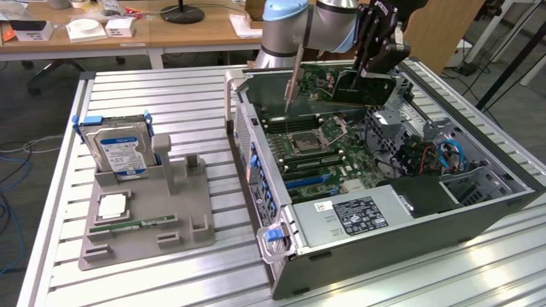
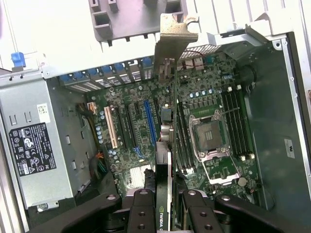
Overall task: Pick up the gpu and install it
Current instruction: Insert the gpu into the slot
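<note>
The black fingers (image 2: 146, 213) are pinched on the upper edge of the gpu (image 2: 165, 145), a thin green circuit card with black cooler block and silver metal end bracket, held edge-down by the gripper (image 1: 375, 67). The card is carried above the green motherboard (image 2: 204, 121) of the open grey computer case (image 1: 477, 211), not yet seated. For a good insertion, the card edge is best kept parallel to the blue expansion slot (image 2: 148, 124) and the bracket lined up with the case's rear wall.
</note>
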Tool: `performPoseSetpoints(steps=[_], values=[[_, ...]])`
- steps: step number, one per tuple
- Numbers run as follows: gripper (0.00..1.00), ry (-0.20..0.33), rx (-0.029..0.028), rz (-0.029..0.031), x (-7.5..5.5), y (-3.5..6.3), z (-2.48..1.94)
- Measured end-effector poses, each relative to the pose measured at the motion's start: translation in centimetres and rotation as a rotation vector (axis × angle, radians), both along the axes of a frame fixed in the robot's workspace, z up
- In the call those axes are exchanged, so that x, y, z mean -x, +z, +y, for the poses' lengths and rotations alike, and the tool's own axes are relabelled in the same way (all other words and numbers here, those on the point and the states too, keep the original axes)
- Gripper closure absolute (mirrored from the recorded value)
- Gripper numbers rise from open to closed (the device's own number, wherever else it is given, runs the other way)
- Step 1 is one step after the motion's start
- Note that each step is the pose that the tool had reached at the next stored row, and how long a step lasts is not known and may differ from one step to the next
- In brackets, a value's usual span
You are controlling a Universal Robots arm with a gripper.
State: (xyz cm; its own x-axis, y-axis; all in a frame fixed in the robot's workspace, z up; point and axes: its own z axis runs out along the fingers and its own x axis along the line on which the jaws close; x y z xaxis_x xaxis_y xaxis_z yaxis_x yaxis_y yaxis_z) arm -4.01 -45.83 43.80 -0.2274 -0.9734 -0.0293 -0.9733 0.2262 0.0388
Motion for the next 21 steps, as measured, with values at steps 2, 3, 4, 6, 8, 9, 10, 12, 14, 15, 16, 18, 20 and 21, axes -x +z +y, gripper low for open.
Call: performPoseSetpoints(steps=[2, 3, 4, 6, 8, 9, 10, 12, 14, 15, 16, 18, 20, 21], values=[[0.74, 0.003, 0.0000, 0.0000, 0.00, 0.00, 0.00], [0.74, 0.005, 0.0000, 0.0000, 0.00, 0.00, 0.00], [0.74, 0.006, 0.0000, 0.0000, 0.00, 0.00, 0.00], [0.74, 0.008, 0.0000, 0.0000, 0.00, 0.00, 0.00], [0.74, 0.011, 0.0000, 0.0000, 0.00, 0.00, 0.00], [0.74, 0.013, 0.0000, 0.0000, 0.00, 0.00, 0.00], [0.74, 0.014, 0.0000, 0.0000, 0.00, 0.00, 0.00], [0.74, 0.017, 0.0000, 0.0000, 0.00, 0.00, 0.00], [0.74, 0.017, 0.0000, 0.0000, 0.00, 0.00, 0.00], [0.74, 0.017, 0.0000, 0.0000, 0.00, 0.00, 0.00], [0.74, 0.017, 0.0000, 0.0000, 0.00, 0.00, 0.00], [0.74, 0.017, 0.0000, 0.0000, 0.00, 0.00, 0.00], [0.74, 0.017, 0.0000, 0.0000, 0.00, 0.00, 0.00], [0.74, 0.017, 0.0000, 0.0000, 0.00, 0.00, 0.00]])
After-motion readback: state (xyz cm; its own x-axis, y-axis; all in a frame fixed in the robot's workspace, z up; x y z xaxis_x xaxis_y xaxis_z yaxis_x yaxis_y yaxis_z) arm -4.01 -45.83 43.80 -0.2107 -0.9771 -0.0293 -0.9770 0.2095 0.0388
